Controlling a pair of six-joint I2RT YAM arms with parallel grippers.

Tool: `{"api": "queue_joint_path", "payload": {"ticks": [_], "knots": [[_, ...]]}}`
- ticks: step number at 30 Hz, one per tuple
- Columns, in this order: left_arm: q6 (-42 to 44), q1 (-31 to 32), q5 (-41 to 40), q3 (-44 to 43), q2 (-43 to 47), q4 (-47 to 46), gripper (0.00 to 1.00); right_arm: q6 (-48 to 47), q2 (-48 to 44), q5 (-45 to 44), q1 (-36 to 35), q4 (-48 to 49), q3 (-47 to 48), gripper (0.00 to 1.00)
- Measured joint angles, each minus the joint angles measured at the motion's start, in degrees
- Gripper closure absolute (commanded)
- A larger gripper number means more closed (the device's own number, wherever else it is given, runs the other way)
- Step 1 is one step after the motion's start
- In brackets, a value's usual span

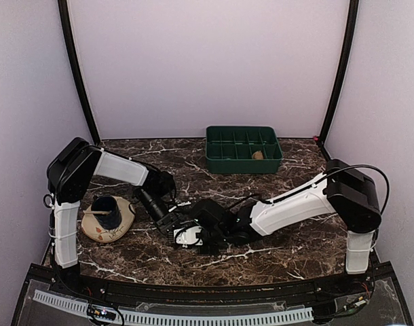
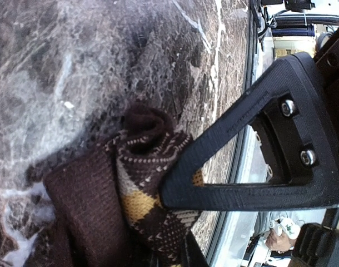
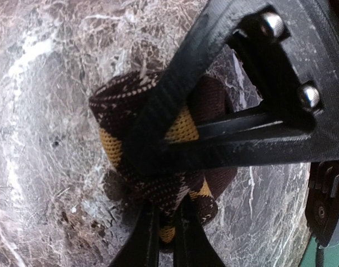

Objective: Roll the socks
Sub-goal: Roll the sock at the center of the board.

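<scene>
Rolling looks to be the step in hand: the diamond-check sock (image 2: 144,161) lies on the marble table top (image 1: 288,251) at the middle front, bunched into a loose coil, with both arms meeting over it. The left gripper (image 2: 169,228) appears clenched on one end of the fabric, its dark finger pressed across the check pattern. The right gripper (image 3: 147,192) is squeezed tight on the coil itself, and brown and yellow knit bulges around its finger.

By my judgement the roll is formed but not finished. The next move calls for one hand to pin the coil while the other tucks or turns the loose end. If either lets go early, soft knit like this will likely spring back open.

The table's near edge runs just beside the sock in the left wrist view, so there is little spare room toward the arm bases. The cream dish (image 1: 91,231) with the dark blue cup (image 1: 110,210) sits near the left arm. Bare marble lies to the right and back toward the green compartment tray (image 1: 244,165), which stands well apart. A small tan lump (image 1: 258,155) rests in one of the tray's right-hand compartments, too small to tell what it is.
</scene>
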State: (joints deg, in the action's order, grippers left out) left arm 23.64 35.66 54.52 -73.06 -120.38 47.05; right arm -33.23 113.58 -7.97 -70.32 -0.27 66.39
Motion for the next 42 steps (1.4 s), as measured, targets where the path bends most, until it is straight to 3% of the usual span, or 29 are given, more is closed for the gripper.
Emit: {"api": "queue_joint_path", "payload": {"ticks": [4,12,28,42], "knots": [[-1.3,0.0,-1.2,0.0,0.2,-0.3,0.81,0.8,0.2,1.4,0.7,-2.1,1.3,1.0],[-5.9,0.0,-6.6,2.4,5.1,-4.8,0.74,3.8,1.0,3.1,1.7,-5.3,3.8,1.0],[-14.8,-1.9,-11.1,12.5,19.8,-15.0,0.7,10.7,5.2,5.6,2.2,-17.5,14.3,1.0],[-28.0,-1.9,-30.4,22.9,32.2,-24.0,0.7,16.2,9.2,10.0,3.4,-28.9,24.0,1.0]]}}
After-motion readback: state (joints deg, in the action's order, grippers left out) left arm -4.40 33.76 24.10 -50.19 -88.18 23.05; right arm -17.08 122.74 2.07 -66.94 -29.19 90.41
